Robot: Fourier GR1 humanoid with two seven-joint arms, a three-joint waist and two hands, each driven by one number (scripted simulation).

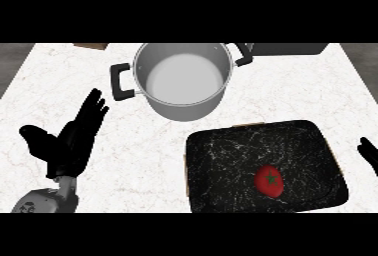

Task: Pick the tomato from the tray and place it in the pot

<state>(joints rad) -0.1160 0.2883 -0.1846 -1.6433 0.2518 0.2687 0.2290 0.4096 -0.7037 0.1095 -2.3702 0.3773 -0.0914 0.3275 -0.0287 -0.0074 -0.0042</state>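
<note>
A red tomato [270, 180] with a green stem lies on the black marbled tray [221, 150], toward the tray's near middle. Beyond the tray, at the counter's far middle, stands a steel pot [184, 75] with black side handles; nothing shows inside it. My left hand [70, 140] is at the lower left, open, fingers straight and pointing away, thumb spread to the left, well apart from tray and pot. Only a black sliver of my right hand [368, 154] shows at the right edge, beside the tray's right rim.
The white marbled counter [66, 70] carries everything. A dark object [291, 48] sits at the far right behind the pot, and a brown corner [92, 46] shows at the far left edge.
</note>
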